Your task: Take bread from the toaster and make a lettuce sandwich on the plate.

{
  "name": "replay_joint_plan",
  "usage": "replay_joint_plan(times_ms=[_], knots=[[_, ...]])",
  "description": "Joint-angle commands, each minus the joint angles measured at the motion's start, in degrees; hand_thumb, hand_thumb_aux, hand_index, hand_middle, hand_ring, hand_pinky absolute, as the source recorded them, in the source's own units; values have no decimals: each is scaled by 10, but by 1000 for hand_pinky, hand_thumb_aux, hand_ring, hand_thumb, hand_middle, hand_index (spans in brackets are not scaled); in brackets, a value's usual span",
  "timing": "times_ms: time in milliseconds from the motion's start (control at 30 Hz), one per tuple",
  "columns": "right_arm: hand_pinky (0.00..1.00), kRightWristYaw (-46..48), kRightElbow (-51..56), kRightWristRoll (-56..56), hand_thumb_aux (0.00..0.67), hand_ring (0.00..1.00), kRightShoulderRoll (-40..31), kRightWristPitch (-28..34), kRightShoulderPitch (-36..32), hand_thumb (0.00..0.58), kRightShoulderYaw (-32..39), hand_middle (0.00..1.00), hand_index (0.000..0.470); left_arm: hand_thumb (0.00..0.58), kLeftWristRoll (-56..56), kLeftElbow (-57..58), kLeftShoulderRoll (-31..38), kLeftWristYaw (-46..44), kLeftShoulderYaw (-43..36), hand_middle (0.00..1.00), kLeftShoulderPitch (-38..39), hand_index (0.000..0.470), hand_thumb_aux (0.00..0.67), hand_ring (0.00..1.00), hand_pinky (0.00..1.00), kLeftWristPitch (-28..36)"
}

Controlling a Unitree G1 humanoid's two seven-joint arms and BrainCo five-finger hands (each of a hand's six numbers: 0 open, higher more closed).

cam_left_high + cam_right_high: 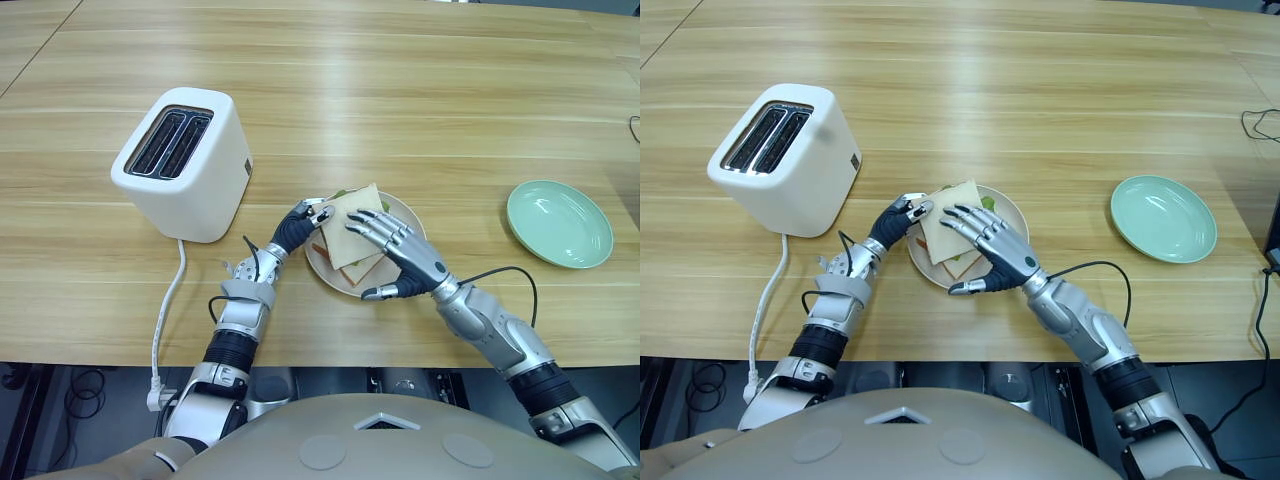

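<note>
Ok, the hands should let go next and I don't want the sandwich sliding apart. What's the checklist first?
1. No bread left in toaster: ok.
2. Lower bread slice on beige plate: ok.
3. Top bread slice squared over it: not ok, askew.
4. Lettuce between them: ok, green shows at far edge.
5. Right hand open above the sandwich, left hand pinching the corner: ok.

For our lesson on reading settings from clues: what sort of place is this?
Probably a test room staged as a kitchen: a toaster and a plate holding a sandwich sit on a long wooden table, with loose cables below its edge.
</note>
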Motion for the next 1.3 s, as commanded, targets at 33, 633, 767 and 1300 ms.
replay_joint_plan(times_ms=[33, 633, 767, 1300], knots=[[0, 33, 17, -6, 0, 0, -10, 10, 2, 0, 11, 0, 0, 580, 11, 21, -1, 6, -6, 1000, -1, 460, 670, 1000, 1000, 5], [0, 135, 127, -3, 0, 0, -35, 70, 3, 0, 48, 0, 0, 0, 94, 54, 23, 79, -14, 737, -24, 0, 0, 737, 737, -53], [0, 143, 128, 2, 0, 0, -36, 72, 4, 0, 49, 0, 0, 0, 152, 51, 51, 150, -13, 400, -40, 0, 0, 400, 400, -95], [0, 45, 33, 78, 0, 0, -16, 7, -13, 0, -27, 0, 0, 0, 192, 28, 117, 276, 10, 0, -68, 0, 0, 0, 0, -270]])
